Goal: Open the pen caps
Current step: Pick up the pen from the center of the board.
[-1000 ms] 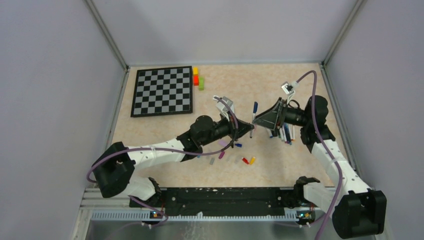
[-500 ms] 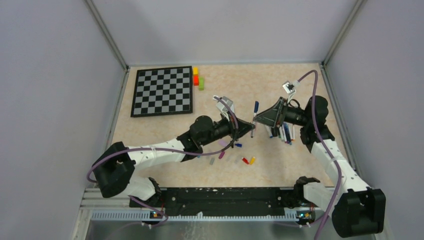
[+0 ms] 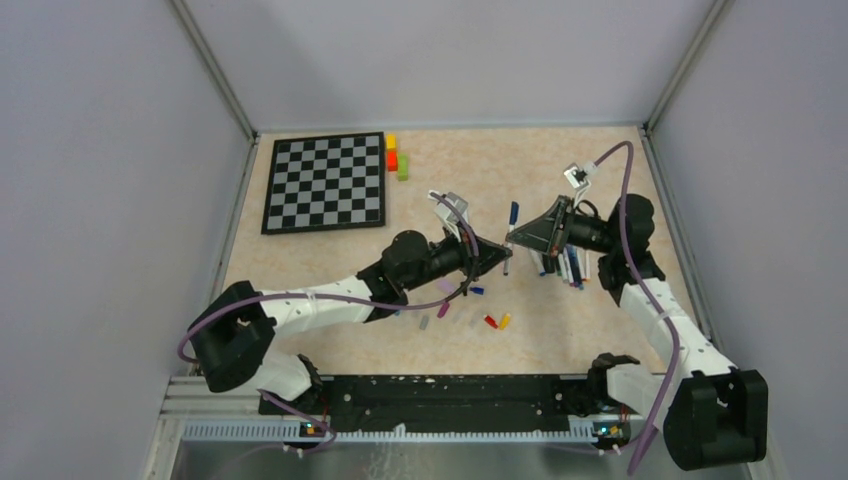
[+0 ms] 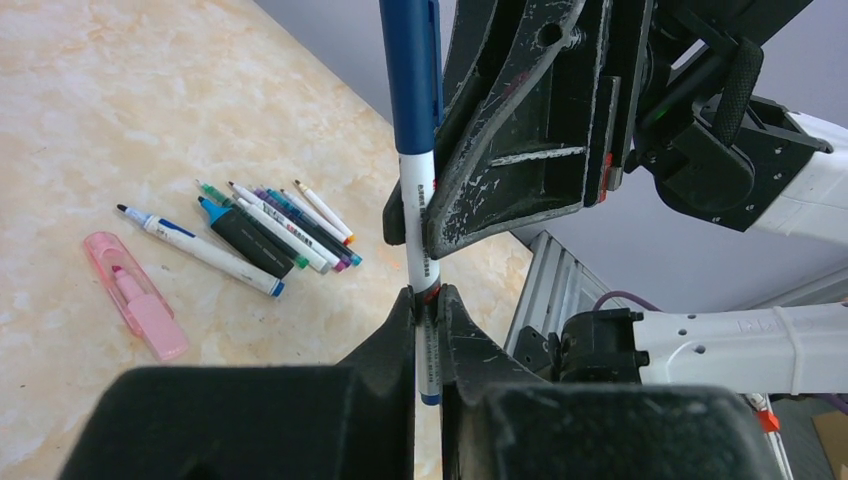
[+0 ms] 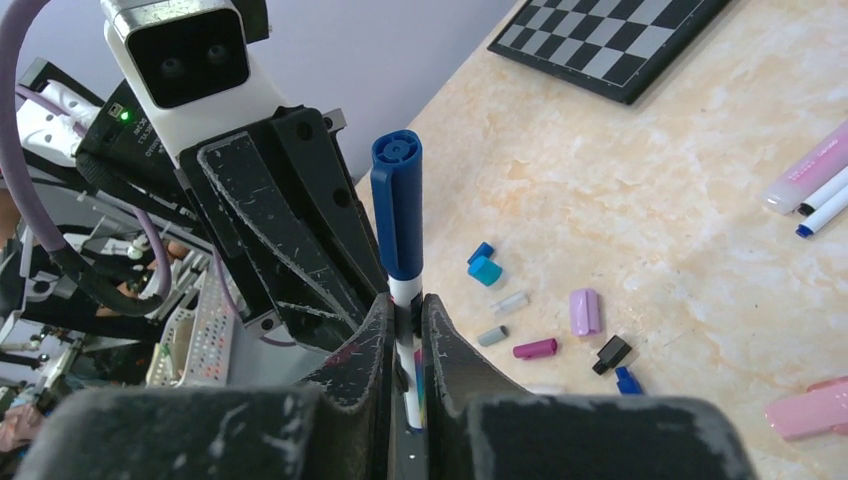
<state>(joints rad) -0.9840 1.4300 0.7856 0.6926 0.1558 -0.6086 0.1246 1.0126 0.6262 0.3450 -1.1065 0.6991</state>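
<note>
Starting left: pinching the lower end of the pen [image 4: 415, 200] hard in the left gripper [image 4: 427, 300], closed right onto the white barrel, apparently to anchor it off the table [image 3: 450, 170] near the loose caps [image 3: 490, 320]. Moving right: clamping the same barrel just under its blue cap [image 5: 397, 210] with the right gripper [image 5: 405, 305], narrowed tight too, probably placed there to pull against the left's hold. Further right, leaving the other pens [image 3: 565, 265] bunched flat, out of the way.

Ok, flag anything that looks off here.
The left fingers and right fingers both clamp one pen by its white barrel; the blue cap stands free above them, gripped by neither. Nothing else stands out.
</note>
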